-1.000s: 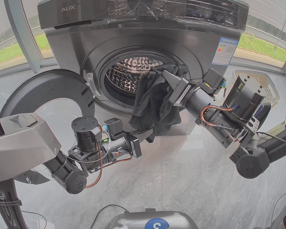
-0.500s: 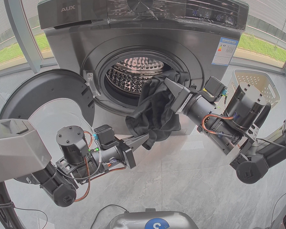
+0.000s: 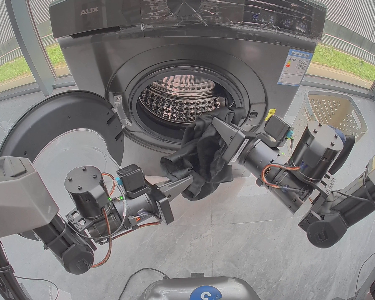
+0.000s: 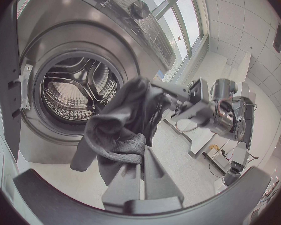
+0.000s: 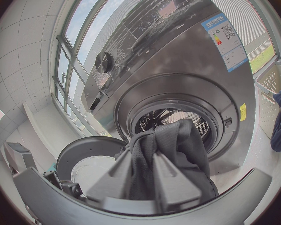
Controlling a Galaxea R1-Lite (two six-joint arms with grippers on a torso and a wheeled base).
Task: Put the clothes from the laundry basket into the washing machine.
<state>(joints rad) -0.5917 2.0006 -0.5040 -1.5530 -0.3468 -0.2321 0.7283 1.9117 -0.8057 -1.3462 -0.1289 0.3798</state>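
Clothes [image 3: 204,155] above grey tiled floor [image 3: 237,238]

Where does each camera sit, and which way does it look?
Head view: on its head, looking down at the washing machine; both arms show, left gripper and right gripper holding a black garment.
Left wrist view: on the left arm, facing the drum; its own gripper shows, the right arm beyond.
Right wrist view: on the right arm, facing the drum; its own gripper shows, plus the laundry basket.
All share the black garment and drum.
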